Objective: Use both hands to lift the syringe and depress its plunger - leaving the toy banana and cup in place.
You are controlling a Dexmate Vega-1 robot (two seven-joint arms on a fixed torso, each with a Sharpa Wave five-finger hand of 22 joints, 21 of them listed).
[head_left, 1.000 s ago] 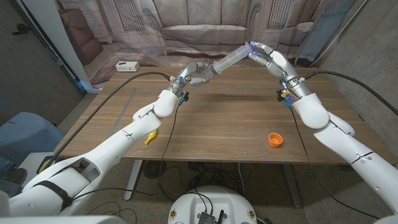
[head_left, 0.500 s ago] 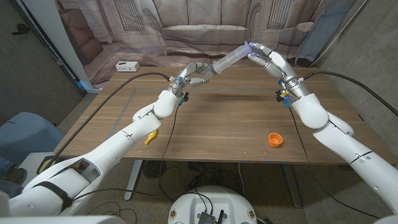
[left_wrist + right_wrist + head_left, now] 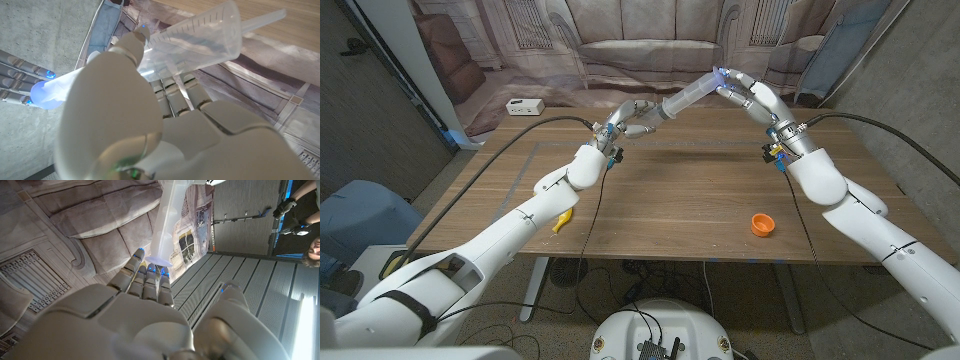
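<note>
Syringe (image 3: 688, 97) is held in the air above the far side of the bench (image 3: 670, 200), tilted, between both hands. Left hand (image 3: 632, 117) grasps the barrel's lower end. Right hand (image 3: 745, 92) has its fingertips (image 3: 150, 270) against the plunger's flat end. Banana (image 3: 562, 221) lies near the front left edge; cup (image 3: 763, 224) sits front right, both well apart from the hands.

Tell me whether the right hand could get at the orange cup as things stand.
Probably not right now: the right hand is raised at the far side, pressing the syringe plunger's end. The table around the cup looks clear, though.
</note>
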